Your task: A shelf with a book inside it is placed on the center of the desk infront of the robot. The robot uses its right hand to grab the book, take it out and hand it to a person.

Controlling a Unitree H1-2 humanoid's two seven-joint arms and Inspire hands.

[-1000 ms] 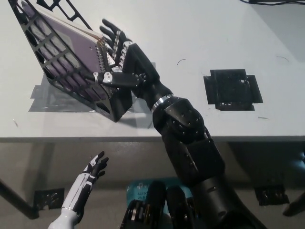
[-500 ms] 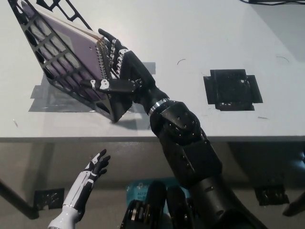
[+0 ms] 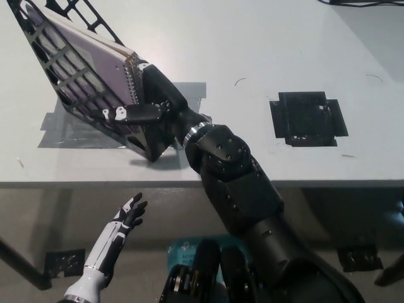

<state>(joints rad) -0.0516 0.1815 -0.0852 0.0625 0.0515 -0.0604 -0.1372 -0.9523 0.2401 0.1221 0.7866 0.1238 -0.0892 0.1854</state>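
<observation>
A black lattice shelf [image 3: 76, 95] stands tilted on the desk's left part, on grey tape. Inside it is a purple book [image 3: 95, 60] with a spiral binding along its right edge. My black right hand [image 3: 148, 104] has reached around that spiral edge, part of it lying across the shelf's front lattice and the rest hidden behind the book. How firmly it grips is hidden. My white left hand [image 3: 120, 230] hangs open below the desk's front edge at lower left, holding nothing.
A black square patch [image 3: 308, 118] is stuck on the desk to the right. Grey tape strips [image 3: 63, 129] lie under the shelf. The desk's front edge [image 3: 76, 184] runs across the middle. A cable [image 3: 360, 2] shows at the top right.
My right hand has slid left and further onto the book's spiral edge, and its far part has gone out of sight behind the book. The shelf and book have stayed put.
</observation>
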